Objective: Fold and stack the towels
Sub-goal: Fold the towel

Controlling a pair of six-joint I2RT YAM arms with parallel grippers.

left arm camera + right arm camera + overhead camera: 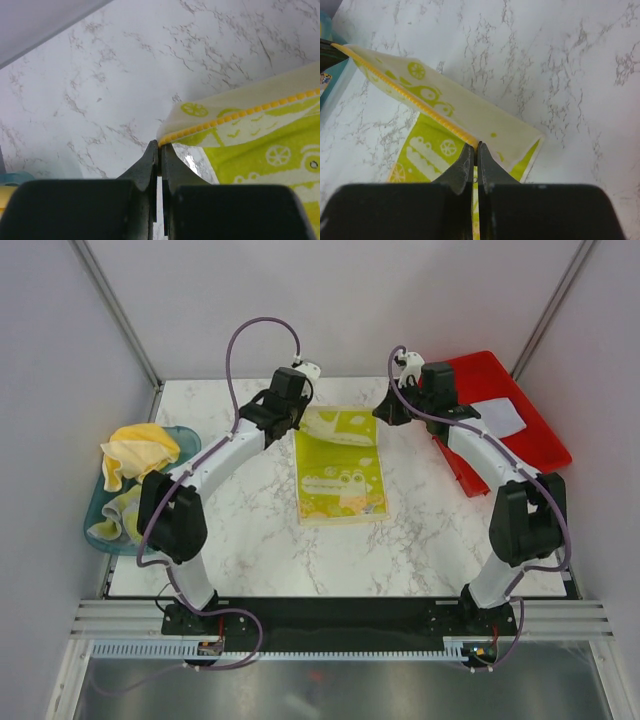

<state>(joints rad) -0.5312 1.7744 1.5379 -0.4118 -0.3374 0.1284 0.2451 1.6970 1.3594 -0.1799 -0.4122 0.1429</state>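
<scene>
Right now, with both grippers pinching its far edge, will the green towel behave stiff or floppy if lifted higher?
Probably floppy: the green towel bends sharply between its raised strip and the part lying flat. It looks thin and light, so the left gripper and right gripper pinching its edge should suffice. The flat part would likely drag over the table.

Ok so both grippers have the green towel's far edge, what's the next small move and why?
Probably draw both grippers toward the robot together, carrying the pinched edge over to the near edge. The left gripper and right gripper are each shut on the yellow-trimmed far edge of the green towel, lifted off the table, while the rest lies flat.
</scene>
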